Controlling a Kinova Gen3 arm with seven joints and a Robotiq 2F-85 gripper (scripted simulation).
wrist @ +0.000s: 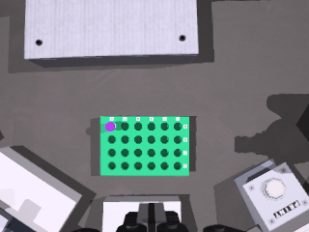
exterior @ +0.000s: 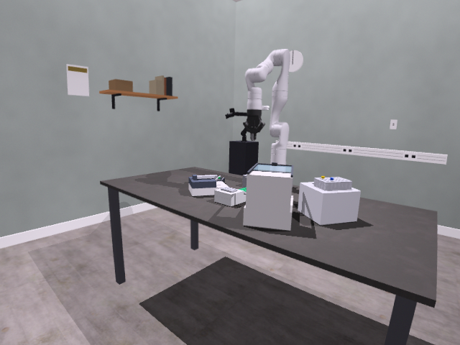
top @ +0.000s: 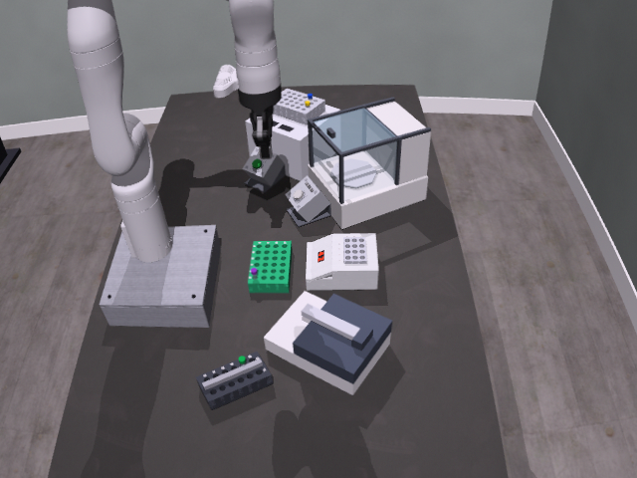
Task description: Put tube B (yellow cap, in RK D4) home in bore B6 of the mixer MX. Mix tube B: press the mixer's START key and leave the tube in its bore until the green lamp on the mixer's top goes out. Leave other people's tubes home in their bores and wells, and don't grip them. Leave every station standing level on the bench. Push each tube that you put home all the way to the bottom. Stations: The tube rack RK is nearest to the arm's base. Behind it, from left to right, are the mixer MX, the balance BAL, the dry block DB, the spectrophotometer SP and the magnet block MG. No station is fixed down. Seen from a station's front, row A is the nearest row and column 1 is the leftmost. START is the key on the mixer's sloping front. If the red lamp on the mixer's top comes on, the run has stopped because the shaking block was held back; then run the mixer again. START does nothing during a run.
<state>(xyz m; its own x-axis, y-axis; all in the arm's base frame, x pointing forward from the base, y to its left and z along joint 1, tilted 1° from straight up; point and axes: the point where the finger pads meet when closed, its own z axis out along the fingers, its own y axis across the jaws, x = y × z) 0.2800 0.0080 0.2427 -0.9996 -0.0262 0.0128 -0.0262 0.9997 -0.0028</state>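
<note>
My gripper [top: 265, 151] [exterior: 253, 138] [wrist: 152, 207] is shut and empty, high above the bench. In the top view it overlaps the mixer's dark sloping front [top: 272, 172], where a round green key [top: 256, 163] shows. The white mixer MX [top: 291, 149] [exterior: 334, 205] stands level at the back left. A yellow cap [top: 307, 103] [exterior: 323, 177] sits in its grey block, beside a blue cap [top: 310, 96] [exterior: 331, 179]. The exact bore and depth cannot be read. No lit lamp can be made out. The green rack RK [top: 269, 288] [wrist: 145, 172] holds one purple-capped tube [top: 254, 271] [wrist: 110, 127].
The glass-walled balance [top: 383, 203] [exterior: 269, 200] [wrist: 263, 198] stands beside the mixer, with a keypad unit [top: 307, 199] before it. The white dry block [top: 354, 276] [exterior: 226, 198], the spectrophotometer [top: 309, 358] [exterior: 200, 190] and the magnet block [top: 241, 393] with a green cap [top: 241, 359] stand further along.
</note>
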